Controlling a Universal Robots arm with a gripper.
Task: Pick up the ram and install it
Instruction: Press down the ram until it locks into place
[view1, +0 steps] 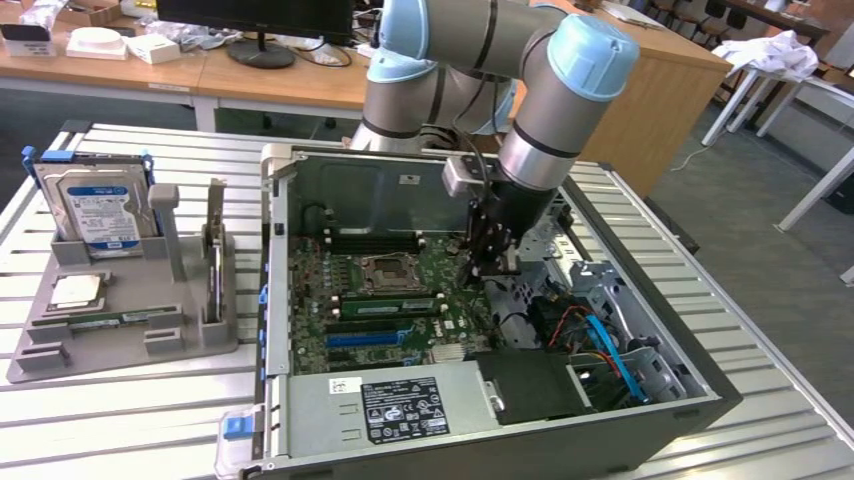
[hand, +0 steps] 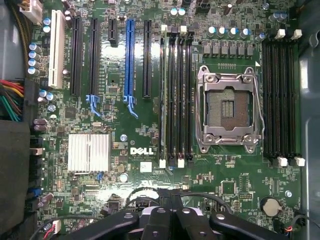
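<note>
- Hovering inside the open computer case, the gripper hangs low over the circuit board, at about 3 o'clock from the empty processor socket in the exterior view.
- Fingers pressed together, and nothing pinched between them: the wrist view has the gripper closed over bare board.
- 1 green ram stick lies along the memory slots at 6 o'clock from the socket, and it looks seated there, well inside the case.
- From the wrist view, the slot bank beside the socket shows a paler strip in its outermost slot, likely that same ram stick seen edge-on.
- A 2nd, matching stick rests flat on the grey tray, at 9 o'clock from the case, below the hard drive.
- My read: the carrying part looks done for 1 stick, and we are at the install end of the job, empty-handed above the board.
- What that stage calls for, I'd say: an even, straight-down push along the stick's top edge, until the end clips latch. Whether they have latched, I can't tell.
</note>
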